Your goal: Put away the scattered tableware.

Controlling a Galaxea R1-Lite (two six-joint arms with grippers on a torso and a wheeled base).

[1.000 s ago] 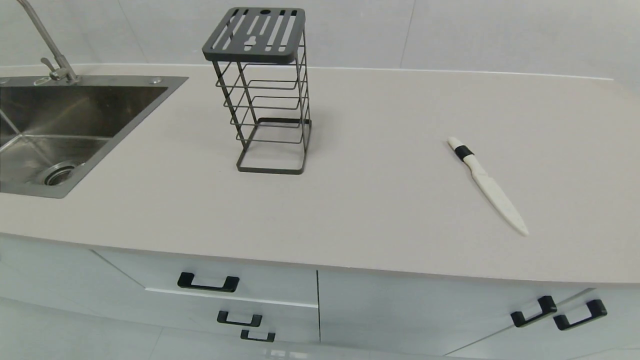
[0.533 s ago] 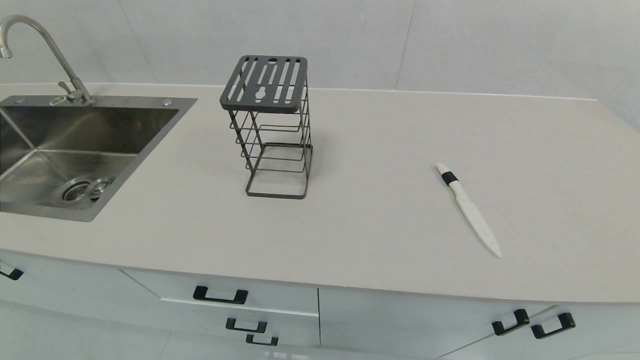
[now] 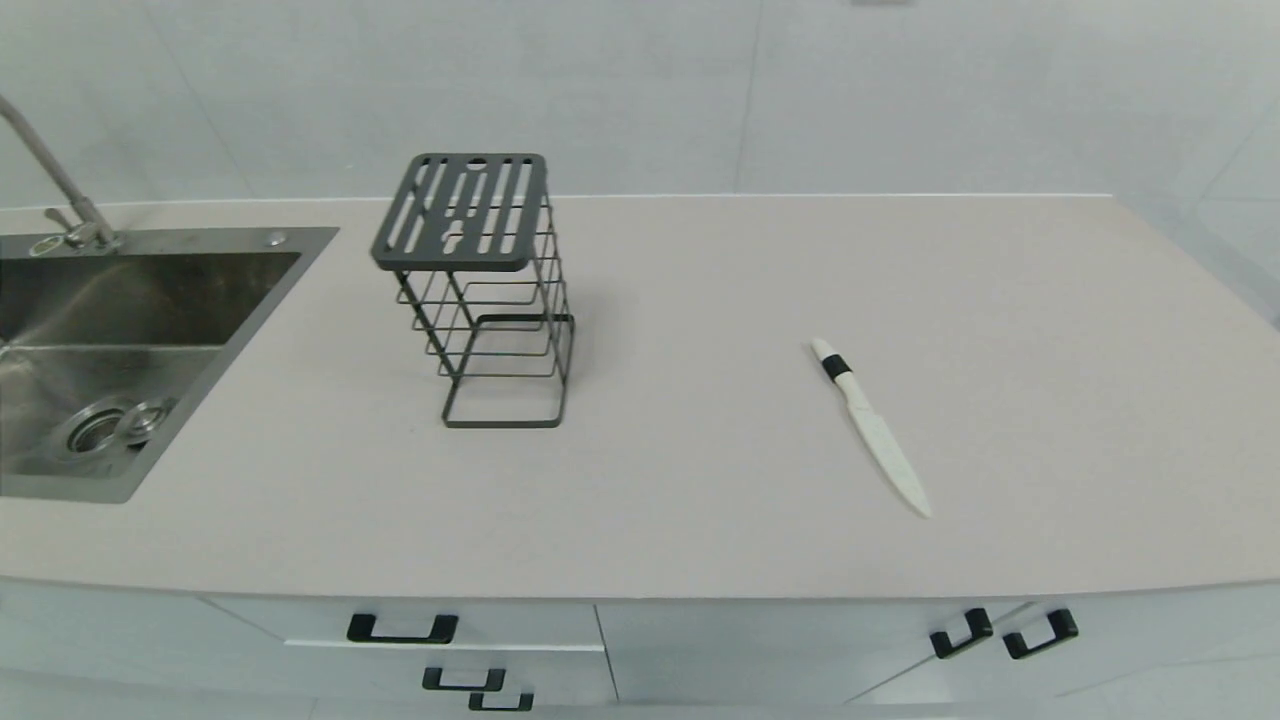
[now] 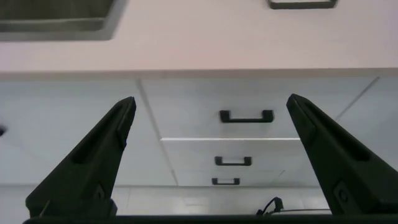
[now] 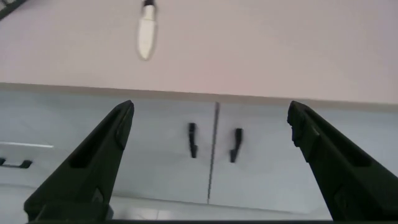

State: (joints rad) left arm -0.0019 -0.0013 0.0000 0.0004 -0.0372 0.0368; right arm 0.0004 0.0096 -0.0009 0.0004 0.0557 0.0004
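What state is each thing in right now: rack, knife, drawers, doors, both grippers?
rack: upright, slots empty
knife: lying flat on the countertop, apart from the rack
drawers: shut
cabinet doors: shut
left gripper: jaws open, holding nothing
right gripper: jaws open, holding nothing

A kitchen: steel sink (image 3: 150, 300), countertop (image 3: 700, 300), handled cabinet drawers (image 3: 450, 640).

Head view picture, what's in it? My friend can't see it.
A white knife with a black band lies flat on a pale counter, toward the right. Left of it stands an empty dark wire rack with a slotted top, and a steel sink sits at the far left.
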